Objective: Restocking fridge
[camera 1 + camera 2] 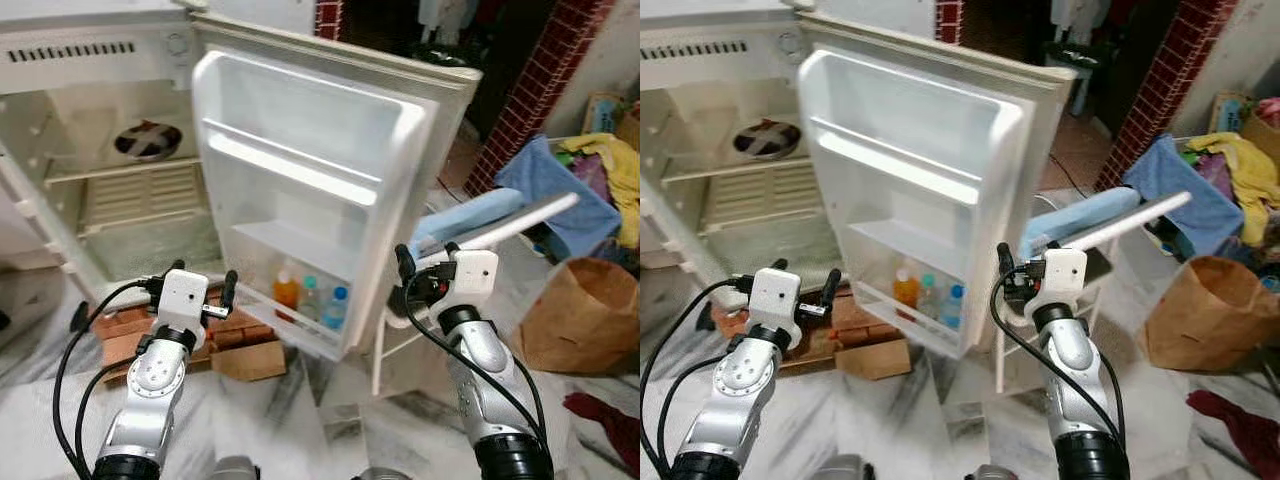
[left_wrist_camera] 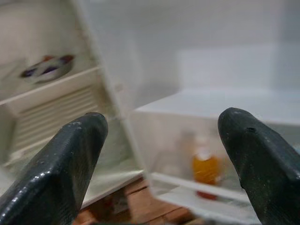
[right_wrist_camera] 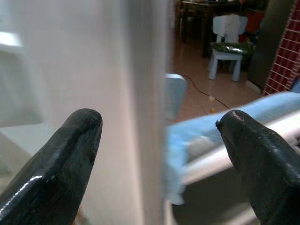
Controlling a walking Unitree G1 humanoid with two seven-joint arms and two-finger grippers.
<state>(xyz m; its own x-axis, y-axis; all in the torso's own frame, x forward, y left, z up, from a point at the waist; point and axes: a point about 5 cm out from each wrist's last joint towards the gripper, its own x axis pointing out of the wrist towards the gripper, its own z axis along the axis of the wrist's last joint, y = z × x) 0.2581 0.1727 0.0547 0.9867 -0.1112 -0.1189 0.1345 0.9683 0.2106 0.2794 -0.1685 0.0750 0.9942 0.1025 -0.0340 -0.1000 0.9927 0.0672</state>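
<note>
A small white fridge [image 1: 60,150] stands open, its door [image 1: 320,180] swung wide toward the robot. Three bottles [image 1: 310,296] stand in the door's bottom shelf, an orange one [image 2: 205,169] nearest the hinge side; a bowl [image 1: 148,140] rests on an inner shelf. The left gripper [image 1: 190,285] hovers before the cabinet's lower edge, fingers spread and empty. The right gripper [image 1: 425,258], fingers also apart, straddles the door's outer edge [image 3: 145,112]. A brown paper bag [image 1: 580,315] sits on the marble floor [image 1: 330,410] to the right
</note>
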